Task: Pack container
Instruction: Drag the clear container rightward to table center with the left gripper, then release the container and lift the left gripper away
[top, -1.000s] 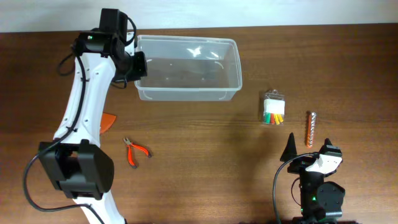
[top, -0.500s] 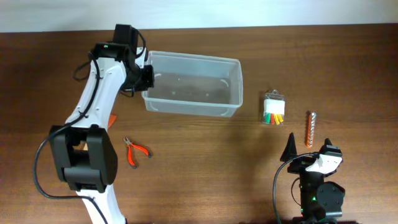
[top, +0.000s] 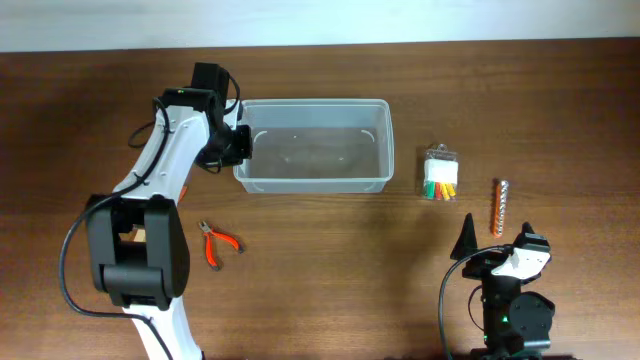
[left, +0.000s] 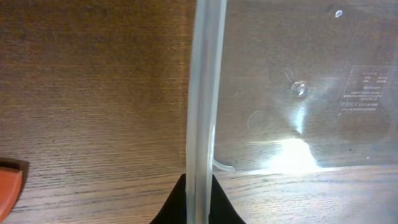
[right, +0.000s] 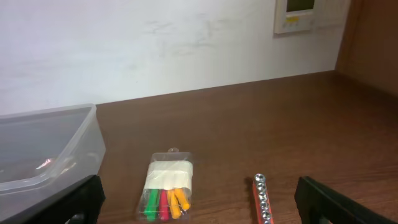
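Where the left arm reaches up-table, overhead, the left claw (top: 238, 143) grips the left short wall of the container (top: 320, 150), upper-middle on the tabletop (top: 330, 270); pliers (top: 218, 243) well apart below. Left wrist: fingers (left: 175, 214) pinched onto the rim. Right wrist: right claw (right: 199, 186) spread wide, holding nothing; packet (right: 166, 180) just ahead.

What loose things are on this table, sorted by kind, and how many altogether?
Clear colourless rectangular plastic tub: 1
Small clear packet of coloured pieces: 1
Red-handled pliers: 1
Narrow strip of metal sockets: 1
Orange piece, mostly hidden: 1
Total: 5
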